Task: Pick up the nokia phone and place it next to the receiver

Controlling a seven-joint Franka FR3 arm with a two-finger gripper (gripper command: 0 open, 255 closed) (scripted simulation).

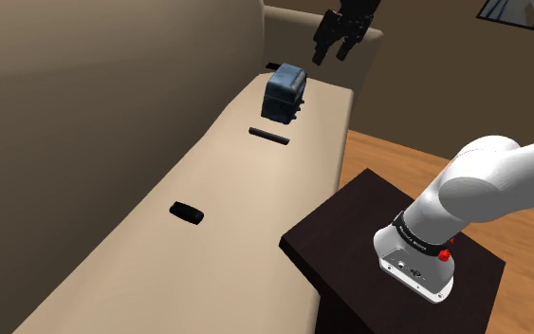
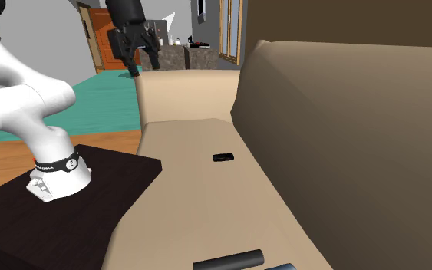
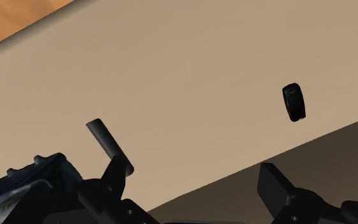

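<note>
While my gripper (image 1: pixel 336 47) hangs wide open and empty above the seat, the boxy receiver (image 1: pixel 285 93) and a black bar (image 1: pixel 269 136) lie below. Farther along the seat (image 1: pixel 141 275), the phone (image 1: pixel 187 213) lies flat, nearer the backrest (image 1: pixel 65 114): light, stiff, likely slick; I'd pinch its long sides. Bare seat surrounds it.

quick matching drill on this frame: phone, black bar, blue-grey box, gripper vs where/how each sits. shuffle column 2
Things:
1. small black phone
2. black bar
3. blue-grey box
4. gripper

Places/states:
A. in the air, fingers apart, holding nothing
B. on the sofa seat, between the other two items
C. lying alone on the seat, away from the box
D. at the seat's end by the armrest

Pairs: 1-C, 2-B, 3-D, 4-A
</note>
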